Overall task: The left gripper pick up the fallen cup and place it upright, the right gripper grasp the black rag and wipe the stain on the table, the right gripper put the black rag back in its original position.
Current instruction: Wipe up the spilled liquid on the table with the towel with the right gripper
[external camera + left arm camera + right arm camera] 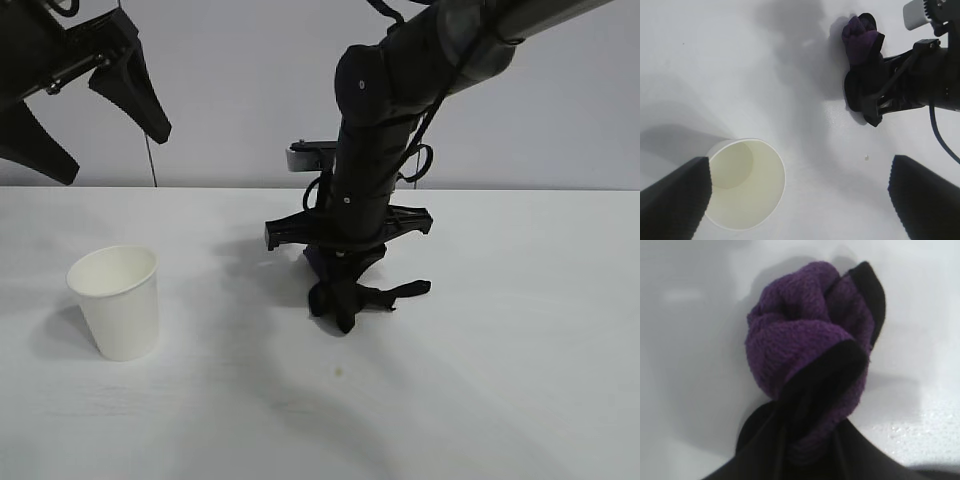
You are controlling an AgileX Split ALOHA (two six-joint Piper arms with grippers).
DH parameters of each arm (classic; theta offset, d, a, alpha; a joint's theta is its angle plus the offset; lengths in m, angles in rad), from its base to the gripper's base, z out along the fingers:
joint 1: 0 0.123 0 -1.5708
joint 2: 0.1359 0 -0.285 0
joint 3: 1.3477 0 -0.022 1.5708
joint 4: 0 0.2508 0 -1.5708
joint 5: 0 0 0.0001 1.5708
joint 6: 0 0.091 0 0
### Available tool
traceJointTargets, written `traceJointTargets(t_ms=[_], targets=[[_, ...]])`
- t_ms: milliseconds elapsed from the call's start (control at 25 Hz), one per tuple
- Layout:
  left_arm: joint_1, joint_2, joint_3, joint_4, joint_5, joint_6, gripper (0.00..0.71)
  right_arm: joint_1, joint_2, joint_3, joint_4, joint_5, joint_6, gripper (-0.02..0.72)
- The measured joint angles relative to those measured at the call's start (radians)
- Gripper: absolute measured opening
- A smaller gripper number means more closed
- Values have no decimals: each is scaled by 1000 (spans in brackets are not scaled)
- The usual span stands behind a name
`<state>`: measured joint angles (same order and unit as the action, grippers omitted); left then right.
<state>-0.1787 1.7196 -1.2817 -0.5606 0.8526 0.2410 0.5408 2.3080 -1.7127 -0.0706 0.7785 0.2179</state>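
White table [520,400], open right edge

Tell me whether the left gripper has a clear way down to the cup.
Probably yes. The left gripper hangs open above the upright cup, with nothing between them; the right gripper and rag sit well off to the side.

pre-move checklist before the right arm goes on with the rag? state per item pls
1. Cup upright on the table: ok.
2. Left gripper open, raised clear of the cup: ok.
3. Right gripper shut on the black rag: ok, rag bunched between the fingers.
4. Rag pressed on the table: ok, it looks in contact in the exterior view.
5. Stain wiped: not ok, a faint speck remains in front of the rag.
6. Rag's original spot free: cannot tell, nothing marks it.
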Motion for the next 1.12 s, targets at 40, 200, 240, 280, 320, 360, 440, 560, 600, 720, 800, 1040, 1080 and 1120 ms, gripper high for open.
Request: traceJointTargets(t_ms=[40, 200, 240, 280, 320, 360, 440, 560, 600, 720, 800, 1040, 1080, 1120], targets=[[0, 0, 0, 0, 0, 0, 693, 16, -3, 4, 1, 10, -6, 115], [0, 0, 0, 0, 6, 0, 693, 63, -13, 21, 3, 38, -24, 115], [0, 0, 0, 0, 7, 0, 693, 69, -19, 37, 4, 35, -25, 115], [0, 0, 0, 0, 7, 0, 693, 73, -30, 58, 5, 29, -25, 115], [0, 0, 0, 0, 7, 0, 693, 77, -44, 81, 9, 18, -26, 115], [0, 0, 0, 0, 7, 0, 693, 77, -58, 115, 12, 0, -26, 115], [0, 0, 0, 0, 7, 0, 693, 77, -102, 200, 16, -44, -28, 115], [0, 0, 0, 0, 7, 0, 693, 77, -170, 332, 19, -108, -28, 115], [0, 0, 0, 0, 7, 0, 693, 77, -192, 369, 21, -129, -28, 115], [0, 0, 0, 0, 7, 0, 693, 77, -246, 481, 23, -176, -28, 115], [0, 0, 0, 0, 7, 0, 693, 77, -269, 522, 27, -188, -28, 115], [0, 0, 0, 0, 7, 0, 693, 77, -283, 549, 54, -225, -25, 115], [0, 0, 0, 0, 7, 0, 693, 77, -283, 550, 64, -234, -18, 115], [0, 0, 0, 0, 7, 0, 693, 79, -283, 548, 71, -242, -8, 115]])
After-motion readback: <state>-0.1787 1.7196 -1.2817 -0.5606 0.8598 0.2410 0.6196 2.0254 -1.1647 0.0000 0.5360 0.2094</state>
